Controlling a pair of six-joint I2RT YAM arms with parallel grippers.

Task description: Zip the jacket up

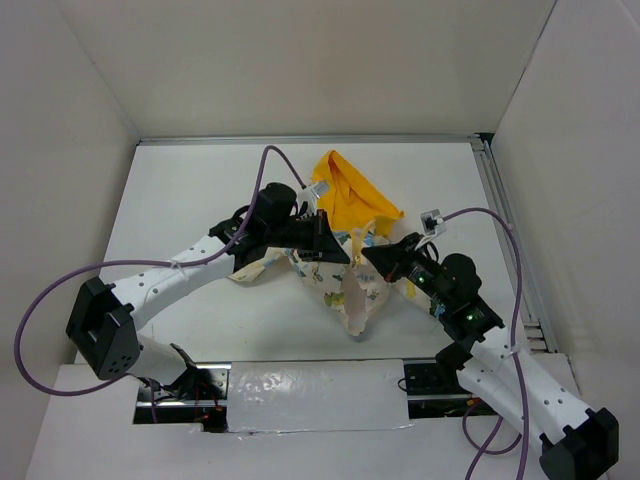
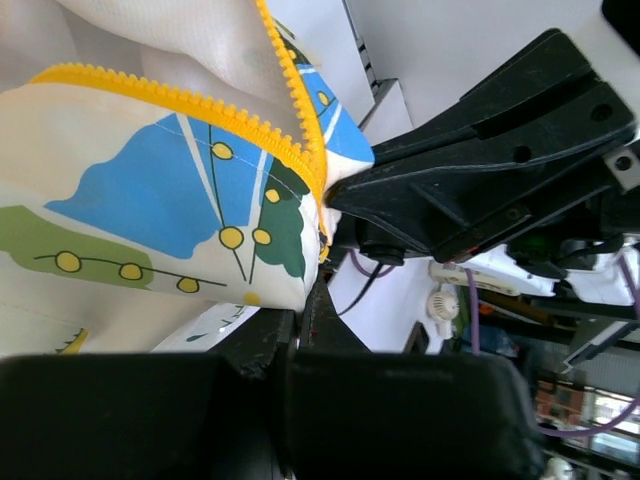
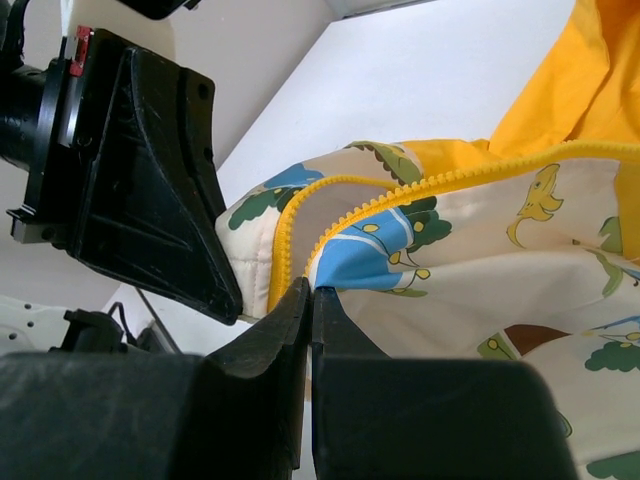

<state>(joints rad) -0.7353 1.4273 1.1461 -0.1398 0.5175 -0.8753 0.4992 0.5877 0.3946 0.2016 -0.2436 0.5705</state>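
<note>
The jacket [image 1: 352, 292] is bunched up mid-table [image 1: 200, 190], with the yellow hood [image 1: 350, 195] flopped toward the back wall. The left gripper [image 1: 345, 257] has its jaws squeezed together on the yellow zipper edge [image 2: 190, 105]. The right gripper [image 1: 369, 256] is pinched tight on the other zipper edge just beside it. The two tips are almost touching, with the cloth hanging below them

Both arms extended inward, converging.
Left gripper [image 1: 350, 257] and right gripper [image 1: 370, 258] nearly tip to tip, each clamped on the jacket [image 1: 345, 200].
</note>
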